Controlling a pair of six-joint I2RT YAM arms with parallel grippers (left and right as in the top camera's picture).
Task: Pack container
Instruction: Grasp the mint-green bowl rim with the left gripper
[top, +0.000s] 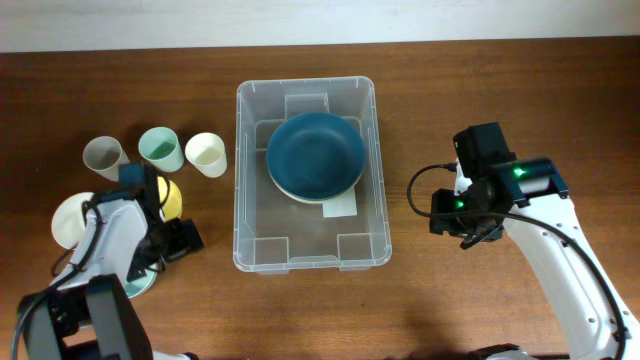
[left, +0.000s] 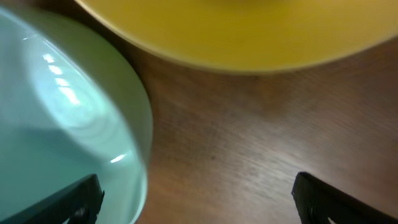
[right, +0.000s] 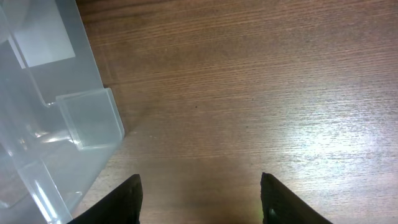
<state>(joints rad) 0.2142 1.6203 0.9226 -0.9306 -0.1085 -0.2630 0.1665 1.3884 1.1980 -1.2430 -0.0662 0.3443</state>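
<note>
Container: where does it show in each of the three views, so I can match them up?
Overhead: the container sits mid-table, with a blue bowl inside.
Left wrist: not in view; only a pale green bowl and a yellow bowl.
Right wrist: its clear wall and corner fill the left edge.
Shared landmark: the brown wooden table, in all three.
</note>
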